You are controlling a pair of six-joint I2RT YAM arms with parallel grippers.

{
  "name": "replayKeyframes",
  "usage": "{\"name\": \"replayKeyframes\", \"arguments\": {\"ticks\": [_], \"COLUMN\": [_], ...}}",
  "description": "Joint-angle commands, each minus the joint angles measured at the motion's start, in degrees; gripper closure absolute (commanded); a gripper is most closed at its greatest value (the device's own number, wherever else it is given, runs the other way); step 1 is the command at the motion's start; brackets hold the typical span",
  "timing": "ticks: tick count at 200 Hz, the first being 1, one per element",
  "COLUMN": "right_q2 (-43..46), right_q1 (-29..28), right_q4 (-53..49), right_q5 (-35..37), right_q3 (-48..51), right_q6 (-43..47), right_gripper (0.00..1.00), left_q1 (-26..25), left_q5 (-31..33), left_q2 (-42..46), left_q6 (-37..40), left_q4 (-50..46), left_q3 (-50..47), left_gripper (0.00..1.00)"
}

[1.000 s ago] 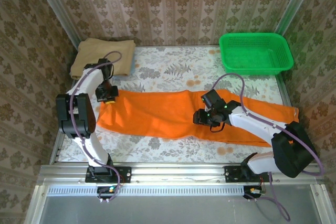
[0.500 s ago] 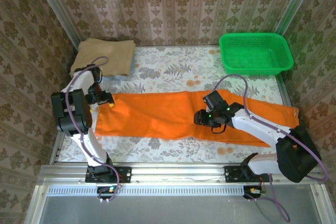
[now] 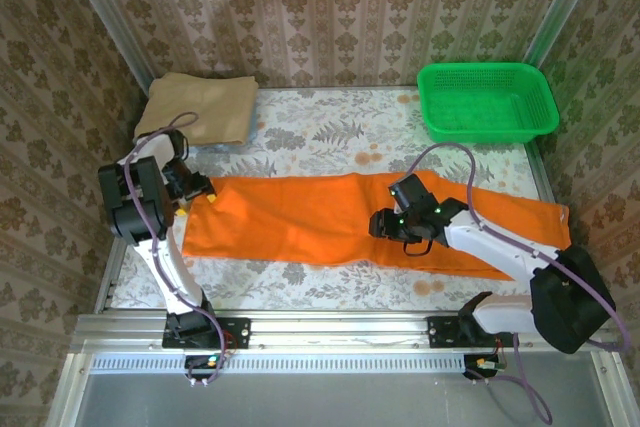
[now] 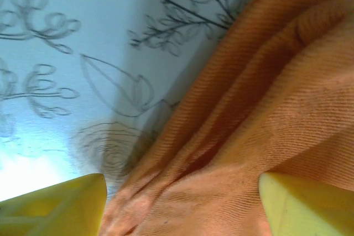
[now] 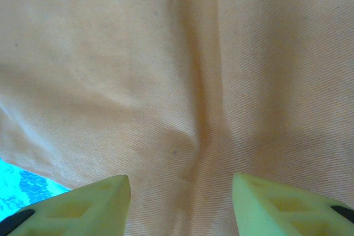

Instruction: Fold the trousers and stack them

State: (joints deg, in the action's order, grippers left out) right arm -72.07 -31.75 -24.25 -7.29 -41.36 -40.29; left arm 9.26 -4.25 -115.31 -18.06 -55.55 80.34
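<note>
**Position of the work.** The trousers (image 3: 300,217) lie flat on the table (image 3: 310,132). Their long axis runs side to side, from the left edge to the right edge, and they are already folded lengthwise.

**Left tool** (image 3: 202,190). It sits at the left end of the trousers. The jaws are spread with nothing pinched, and in the wrist view the cloth edge lies between them, rumpled into low ridges. The garment extends away from it to the right.

**Right tool** (image 3: 390,226). It sits low over the middle of the trousers, at a crease. The jaws are spread and nothing is gripped.

**Judgement.** The left arm is nearer the free end, so an end-over-end fold would travel rightward along the long axis.

**Surroundings.**
- The table carries a pale floral cover.
- A folded tan cloth (image 3: 200,107) lies at the far left corner.
- A green basket (image 3: 487,133) stands at the far right.
- Both are clear of the trousers.
- Patterned walls (image 3: 330,7) close in on three sides.
</note>
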Motion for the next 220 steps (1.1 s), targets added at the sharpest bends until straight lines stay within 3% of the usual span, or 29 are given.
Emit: {"name": "replayKeyframes", "arguments": {"ticks": [1, 46, 87, 104, 109, 163, 220], "right_q2": [2.68, 5.33, 8.00, 9.30, 9.68, 11.26, 11.64], "right_q1": [0.67, 1.07, 1.42, 1.60, 1.60, 2.08, 8.19], "right_q4": [-1.93, -3.51, -4.70, -5.41, -5.66, -5.73, -6.25], "right_q5": [1.41, 1.14, 1.62, 2.01, 2.17, 3.21, 3.37], "right_q3": [-0.27, -0.38, -0.47, -0.80, -0.87, 0.96, 4.27], "right_q6": [0.45, 0.72, 0.52, 0.57, 0.52, 0.54, 2.60], "right_gripper": [0.46, 0.46, 0.46, 0.46, 0.46, 0.46, 0.45], "left_q1": [-0.89, 0.79, 0.28, 0.10, 0.02, -3.66, -9.22], "left_q5": [-2.98, -3.64, -5.98, -5.85, -5.69, -4.66, -5.34], "left_q2": [-2.05, 0.04, 0.18, 0.61, 0.65, 8.75, 20.64], "left_q6": [-1.89, -1.85, -2.40, -2.11, -2.05, -3.20, -4.31], "left_q4": [1.29, 4.57, 6.20, 6.36, 6.20, 3.51, -5.53], "left_q3": [-3.05, -8.00, -10.41, -11.22, -11.24, -9.56, -3.47], "left_gripper": [0.26, 0.26, 0.65, 0.87, 1.00, 1.00, 1.00]}}
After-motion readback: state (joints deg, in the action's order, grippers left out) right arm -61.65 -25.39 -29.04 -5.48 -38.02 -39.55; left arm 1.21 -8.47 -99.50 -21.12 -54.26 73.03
